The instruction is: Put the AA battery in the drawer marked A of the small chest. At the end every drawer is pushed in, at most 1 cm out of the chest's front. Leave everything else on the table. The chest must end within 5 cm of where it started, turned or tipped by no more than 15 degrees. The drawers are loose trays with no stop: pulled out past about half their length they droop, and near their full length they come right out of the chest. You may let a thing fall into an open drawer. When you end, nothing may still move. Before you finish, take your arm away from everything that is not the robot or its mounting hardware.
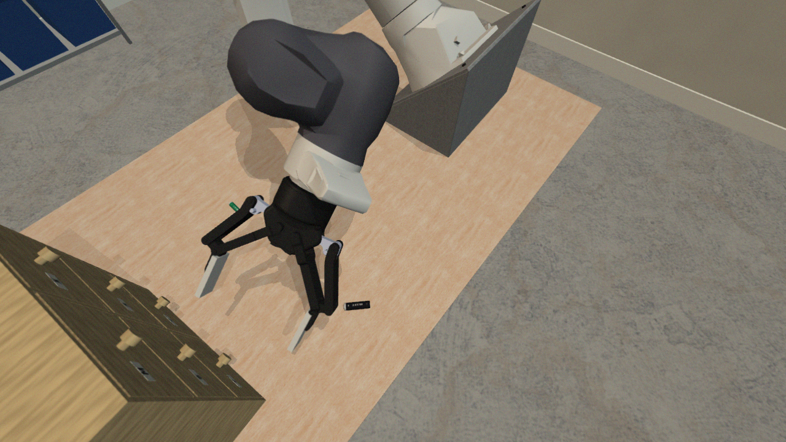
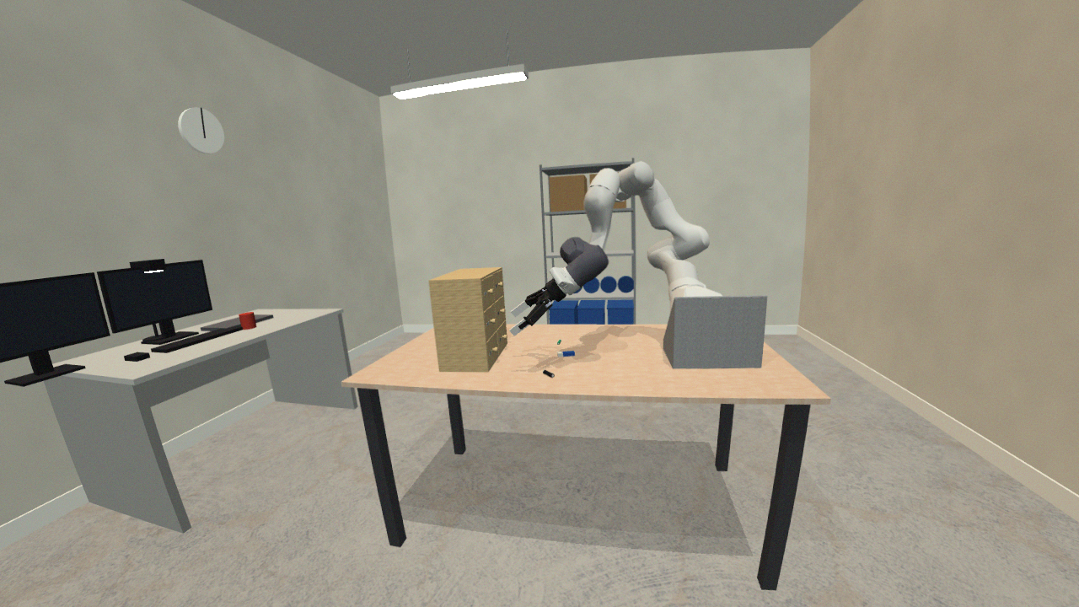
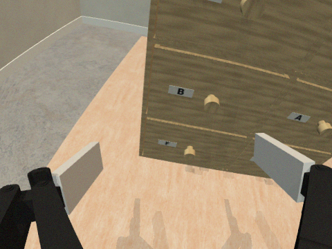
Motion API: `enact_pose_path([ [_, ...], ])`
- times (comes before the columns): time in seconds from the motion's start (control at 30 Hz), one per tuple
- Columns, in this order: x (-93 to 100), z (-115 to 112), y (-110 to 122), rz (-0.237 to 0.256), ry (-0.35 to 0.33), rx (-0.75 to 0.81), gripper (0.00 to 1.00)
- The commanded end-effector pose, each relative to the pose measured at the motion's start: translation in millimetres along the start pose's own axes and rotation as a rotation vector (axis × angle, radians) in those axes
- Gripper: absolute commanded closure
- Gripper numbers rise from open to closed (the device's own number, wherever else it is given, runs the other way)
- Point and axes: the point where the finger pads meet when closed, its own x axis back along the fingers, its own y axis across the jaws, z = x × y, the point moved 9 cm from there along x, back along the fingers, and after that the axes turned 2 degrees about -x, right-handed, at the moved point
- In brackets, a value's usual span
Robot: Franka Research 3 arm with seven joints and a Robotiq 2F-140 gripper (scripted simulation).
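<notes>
The gripper (image 1: 248,317) was wide open and held nothing. It faced the chest (image 3: 240,74), likely to reach the knob (image 3: 324,126) of drawer A first. The battery (image 1: 356,305) lay on the table (image 1: 466,220) beside it.

Chest (image 1: 66,352) on table (image 1: 494,181), at one end. Arm base (image 1: 466,104) at other end. Gripper (image 1: 253,310) above table between them, fingers wide apart, tilted toward chest front. Battery (image 1: 357,305) on table, just beside one finger (image 1: 301,332). Drawer A (image 3: 304,131) right of drawer B (image 3: 194,104); drawer M (image 3: 221,10) above both.
</notes>
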Motion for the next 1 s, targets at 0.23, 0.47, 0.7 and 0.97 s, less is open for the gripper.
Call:
enact_pose_path([
  [0.23, -18.8, -18.8, 1.9, -0.026, 0.249, -0.248, 0.0],
  [0.47, -21.5, -20.8, 1.3, -0.027, 0.27, -0.248, 0.0],
  [0.7, -21.9, -21.4, 1.2, -0.027, 0.27, -0.248, 0.0],
  [0.97, -33.5, -37.3, -2.2, -0.027, 0.27, -0.248, 0.0],
])
